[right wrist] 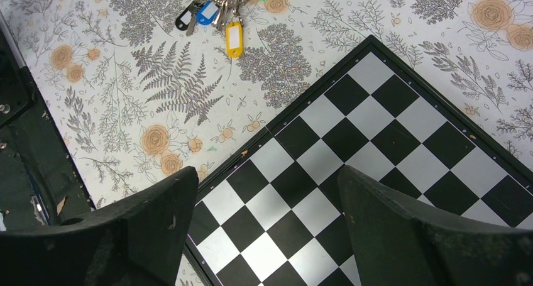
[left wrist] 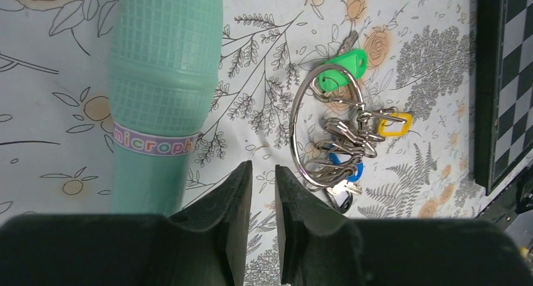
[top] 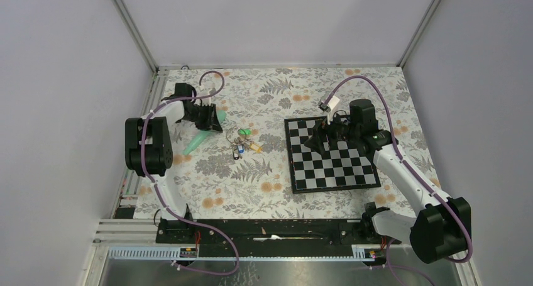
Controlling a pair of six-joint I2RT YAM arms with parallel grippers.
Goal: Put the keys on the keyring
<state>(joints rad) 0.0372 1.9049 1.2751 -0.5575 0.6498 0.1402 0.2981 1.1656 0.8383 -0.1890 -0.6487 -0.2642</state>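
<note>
The keyring (left wrist: 294, 119) is a thin silvery ring lying flat on the floral cloth, with blue- and yellow-tagged keys clustered on it. The green-headed key (left wrist: 342, 71) lies at its far end with the ring wire crossing its head; whether it is threaded I cannot tell. The black-headed key (left wrist: 342, 200) rests at the ring's near edge beside the blue tag. My left gripper (left wrist: 264, 170) hovers just left of the ring, its jaws nearly together and holding nothing. My right gripper (right wrist: 264, 179) stands wide open over the chessboard (right wrist: 377, 141), empty. The bunch (top: 242, 141) sits between both arms.
A teal toy microphone (left wrist: 160, 85) lies left of the left gripper, close to its finger. The chessboard (top: 333, 157) lies on the right half of the table under the right arm. The black base rail (top: 270, 232) runs along the near edge.
</note>
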